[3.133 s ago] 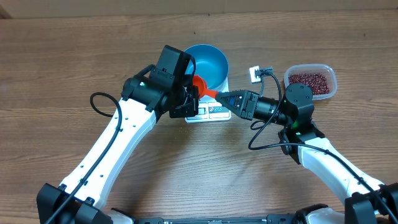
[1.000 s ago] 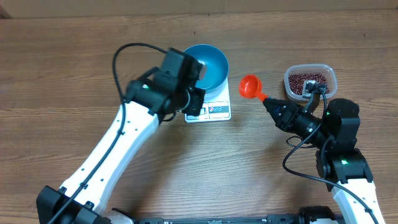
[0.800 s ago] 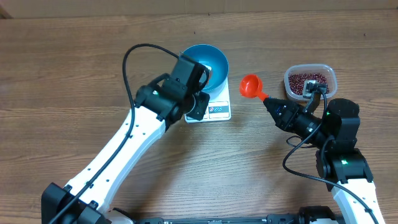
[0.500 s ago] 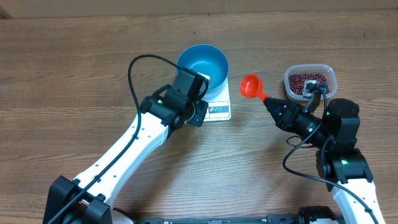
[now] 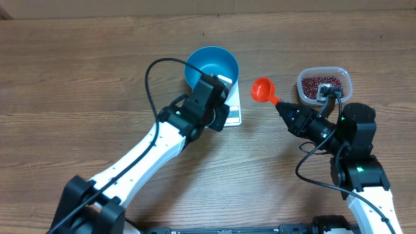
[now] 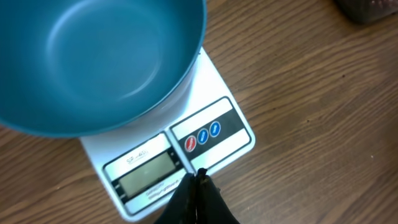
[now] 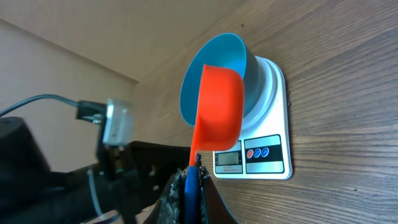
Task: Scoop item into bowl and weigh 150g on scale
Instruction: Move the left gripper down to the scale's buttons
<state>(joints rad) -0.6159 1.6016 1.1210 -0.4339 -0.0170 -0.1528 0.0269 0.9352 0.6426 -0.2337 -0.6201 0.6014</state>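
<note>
The blue bowl (image 5: 212,65) (image 6: 93,56) (image 7: 217,50) stands on the white scale (image 5: 234,112) (image 6: 211,134) (image 7: 258,155), and its inside looks bare. My left gripper (image 5: 220,117) (image 6: 198,175) is shut and holds nothing. Its tips are at the scale's front edge, between the display and the buttons. Right of the scale, my right gripper (image 5: 286,110) (image 7: 193,171) is shut on the blue handle of an orange scoop (image 5: 262,89) (image 7: 217,106); the scoop's cup looks bare. The red-brown beans (image 5: 318,84) lie in a clear tub behind the right arm.
The clear tub (image 5: 346,80) stands at the back right, partly covered by the right wrist and its cable. A black cable (image 5: 151,81) loops up from the left arm beside the bowl. The wooden table (image 5: 78,71) stretches left and towards the front.
Over the last second my left gripper slid right a little way along the scale's front. My right gripper, at the bowl three seconds ago, has stayed still for the last second.
</note>
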